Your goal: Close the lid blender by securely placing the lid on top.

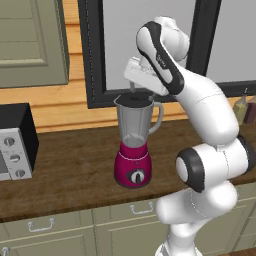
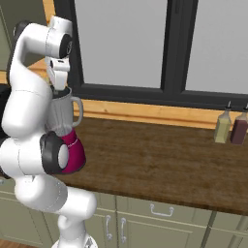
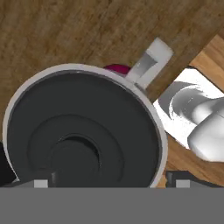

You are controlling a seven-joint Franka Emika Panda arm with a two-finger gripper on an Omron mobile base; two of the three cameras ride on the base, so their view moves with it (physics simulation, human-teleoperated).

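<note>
Gripper (image 1: 133, 90) seemingly directly above blender (image 1: 134, 142)

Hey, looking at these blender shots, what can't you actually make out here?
- Gripper: in the left base view the hand's body hides the fingertips, so open or shut is unclear.
- Lid: in the hand view the bottom edge cuts it off, so whether it sits fully in the blender jar is unclear.
- Blender base: in the right base view the arm covers most of it, dial included.
</note>
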